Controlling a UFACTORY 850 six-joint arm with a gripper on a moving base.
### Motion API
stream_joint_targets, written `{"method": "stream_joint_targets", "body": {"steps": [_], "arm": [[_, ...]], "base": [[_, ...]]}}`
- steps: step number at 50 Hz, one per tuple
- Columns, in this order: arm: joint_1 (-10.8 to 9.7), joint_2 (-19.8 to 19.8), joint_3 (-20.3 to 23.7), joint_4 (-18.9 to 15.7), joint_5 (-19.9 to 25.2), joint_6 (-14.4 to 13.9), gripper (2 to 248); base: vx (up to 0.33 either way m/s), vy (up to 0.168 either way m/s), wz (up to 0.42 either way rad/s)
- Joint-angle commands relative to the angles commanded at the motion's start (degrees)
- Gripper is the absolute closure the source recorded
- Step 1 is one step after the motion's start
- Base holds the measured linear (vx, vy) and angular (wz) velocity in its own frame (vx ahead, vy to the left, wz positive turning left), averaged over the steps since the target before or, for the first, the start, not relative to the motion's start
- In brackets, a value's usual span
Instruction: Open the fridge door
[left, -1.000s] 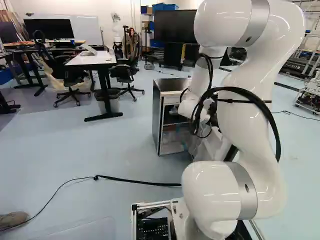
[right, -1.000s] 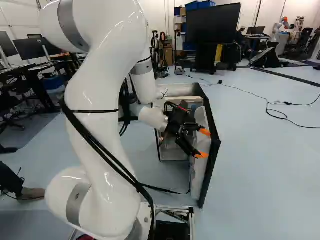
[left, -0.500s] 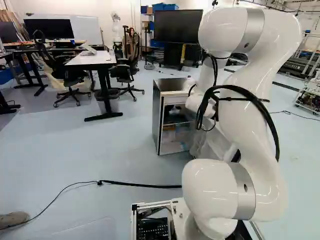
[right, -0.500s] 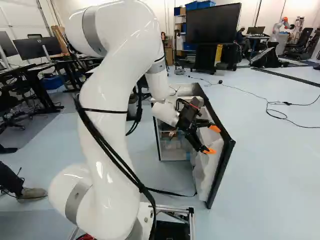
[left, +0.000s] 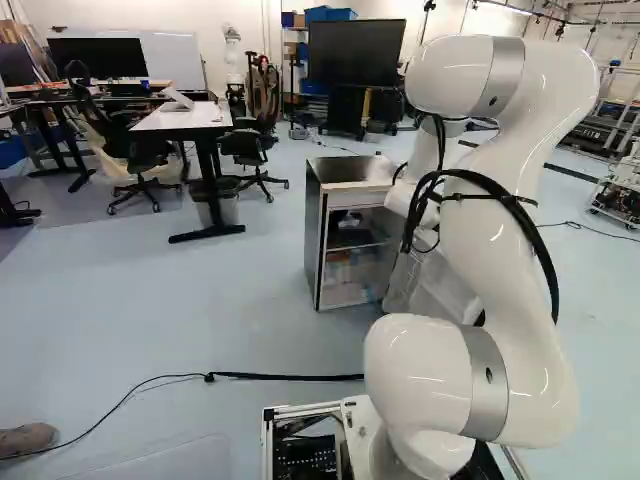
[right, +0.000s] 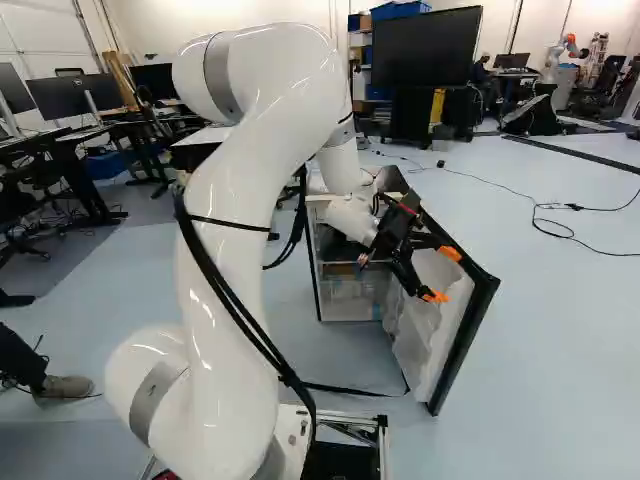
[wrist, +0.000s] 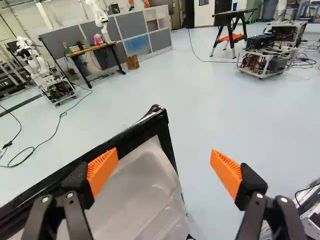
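Observation:
The fridge (left: 314, 235) stands ahead of the arm, its shelves showing through the open front in the left base view. Its door (right: 468, 335) is swung wide, white lined inside with a black edge. In the right base view my gripper (right: 442, 275) is at the door's inner side, near its upper part. Seen from the wrist, the gripper (wrist: 164, 162) is open with fingers wide apart. One finger overlaps the door's white liner (wrist: 145, 197) by the black frame; the other is over floor past the door's corner. Whether either touches the door I cannot tell.
A desk (left: 180, 118) with chairs stands behind and left of the fridge. A black cable (left: 285, 377) crosses the floor near the base. The wrist view shows another robot (wrist: 42, 67) and a wheeled frame (wrist: 265, 62) farther off.
The fridge door has swung farther open, toward the right of the right base view. My arm and open gripper have moved the same way, along with the door. The base has stayed put.

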Motion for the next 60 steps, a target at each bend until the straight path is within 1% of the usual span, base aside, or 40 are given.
{"method": "stream_joint_targets", "body": {"steps": [10, 16, 27, 60], "arm": [[1.15, 1.39, 2.60, -0.30, 0.00, 0.00, 3], [2.21, 2.62, 4.88, -2.21, -0.21, 0.00, 3], [4.32, 5.04, 9.22, -8.22, -1.64, 0.00, 3], [11.18, 12.83, 21.66, -28.03, -7.09, 0.00, 3]], "base": [[0.000, 0.000, 0.000], [0.000, 0.000, 0.000], [0.000, 0.000, 0.000], [0.000, 0.000, 0.000]]}}
